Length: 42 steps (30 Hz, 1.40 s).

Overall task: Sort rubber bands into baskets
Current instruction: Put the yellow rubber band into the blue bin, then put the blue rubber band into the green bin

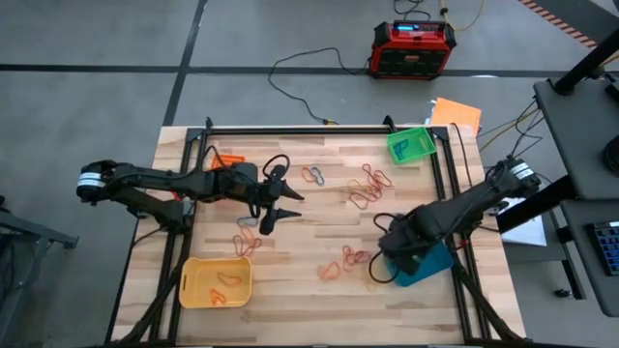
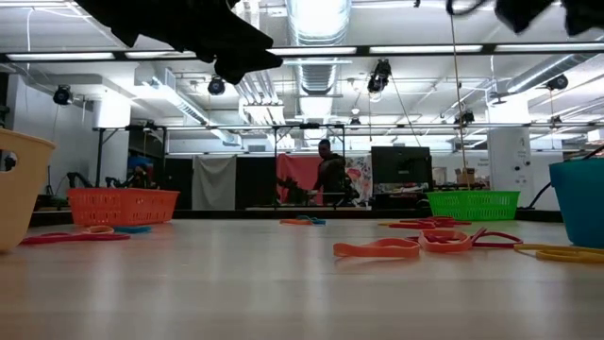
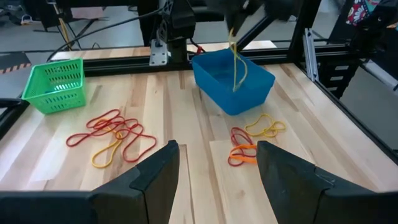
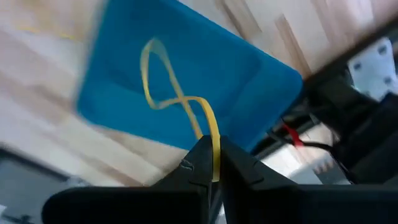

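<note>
My right gripper (image 4: 211, 148) is shut on a yellow rubber band (image 4: 163, 81) above the blue basket (image 4: 249, 68), at the table's right near side (image 1: 430, 263). My left gripper (image 1: 274, 208) is open and empty above the table's middle left; its fingers show in its wrist view (image 3: 217, 180). The orange basket (image 1: 228, 159) is partly hidden under the left arm. The green basket (image 1: 411, 145) stands at the far right, and the yellow basket (image 1: 193, 290) at the near left holds orange bands. Loose bands (image 1: 368, 186) lie on the wood. My right gripper pinches the yellow band's upper end (image 4: 215, 138) between its two fingertips, from above, pointing down. The band hangs slack below the fingers, twisted into a figure eight. It also shows in the left wrist view (image 3: 236, 62), and its lower loop hangs over the blue basket's inside.
Red, orange and yellow bands lie in clusters (image 3: 115, 137) (image 3: 252, 140) (image 1: 343, 261) and near the left gripper (image 1: 247, 242). A black frame rail (image 1: 319, 128) runs along the table's far edge. A red-black box (image 1: 413, 48) and cables lie on the floor beyond.
</note>
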Tool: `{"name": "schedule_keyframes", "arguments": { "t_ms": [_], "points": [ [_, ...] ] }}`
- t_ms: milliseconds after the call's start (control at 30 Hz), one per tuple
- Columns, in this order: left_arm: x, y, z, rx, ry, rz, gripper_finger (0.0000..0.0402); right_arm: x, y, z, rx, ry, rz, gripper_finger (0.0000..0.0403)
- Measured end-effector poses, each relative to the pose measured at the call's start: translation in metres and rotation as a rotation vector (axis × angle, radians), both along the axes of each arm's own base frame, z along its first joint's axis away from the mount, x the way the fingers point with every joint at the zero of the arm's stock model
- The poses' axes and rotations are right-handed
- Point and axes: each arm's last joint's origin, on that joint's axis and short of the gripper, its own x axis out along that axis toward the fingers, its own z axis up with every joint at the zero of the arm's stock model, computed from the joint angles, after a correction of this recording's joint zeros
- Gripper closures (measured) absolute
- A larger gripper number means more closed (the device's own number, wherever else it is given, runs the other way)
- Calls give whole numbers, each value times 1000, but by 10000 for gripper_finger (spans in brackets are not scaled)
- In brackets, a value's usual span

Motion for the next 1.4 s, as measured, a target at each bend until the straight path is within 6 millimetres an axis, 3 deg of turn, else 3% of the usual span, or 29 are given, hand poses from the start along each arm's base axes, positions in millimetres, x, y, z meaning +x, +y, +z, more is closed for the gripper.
{"name": "schedule_keyframes", "arguments": {
  "t_ms": [200,333,467,700,933,1200,1400],
  "points": [
    [0,0,0,-1,-1,0,202,-12,-5,-32,-53,124,-56,390],
    [0,0,0,-1,-1,1,202,-10,-4,-43,-32,89,-73,384],
    [0,0,0,-2,-1,2,202,-2,0,-52,26,1,-75,347],
    [0,0,0,-2,-1,2,202,-2,-1,-58,23,7,-56,261],
    [-3,0,-4,-48,61,17,202,27,-6,-44,-181,-359,138,220],
    [-22,-12,-20,-148,340,29,202,89,-50,-43,-254,-871,551,227],
    [-33,-15,-32,-262,533,106,203,96,-92,-59,-298,-944,665,236]
  ]
}}
